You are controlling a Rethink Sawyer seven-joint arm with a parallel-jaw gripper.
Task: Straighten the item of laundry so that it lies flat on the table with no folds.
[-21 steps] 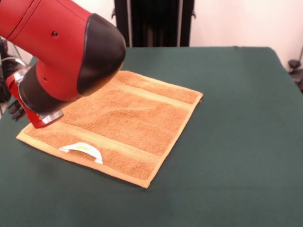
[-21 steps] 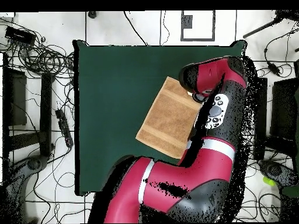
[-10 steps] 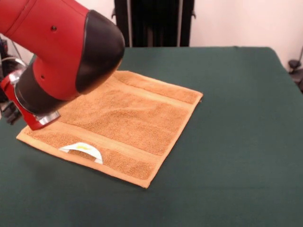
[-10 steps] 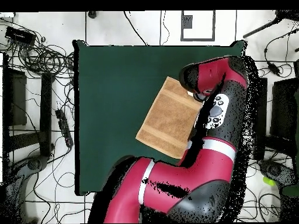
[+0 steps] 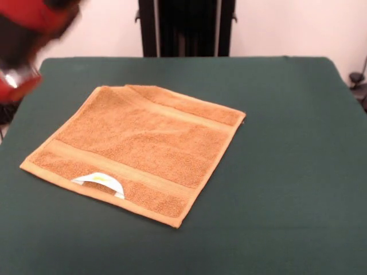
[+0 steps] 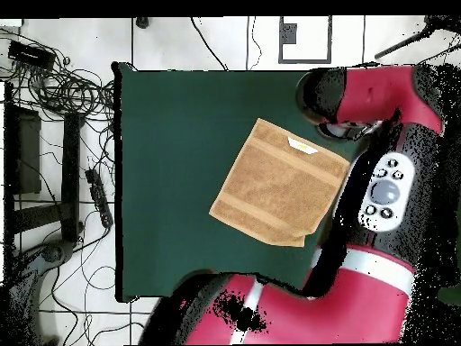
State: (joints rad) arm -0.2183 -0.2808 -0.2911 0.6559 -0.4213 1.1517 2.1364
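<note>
While the table (image 5: 287,172) spreads wide and green, the red arm (image 6: 378,194) hangs beside the towel (image 5: 140,146), which lies spread out left of centre, its white tag (image 5: 100,180) curled up at the near edge. Gripper (image 5: 14,83) blurred at the left edge; can't tell its grip.

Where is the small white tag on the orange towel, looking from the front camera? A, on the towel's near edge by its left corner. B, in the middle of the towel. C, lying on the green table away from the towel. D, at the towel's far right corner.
A: the white tag sits on the towel along its near hem, close to the left corner.
</note>
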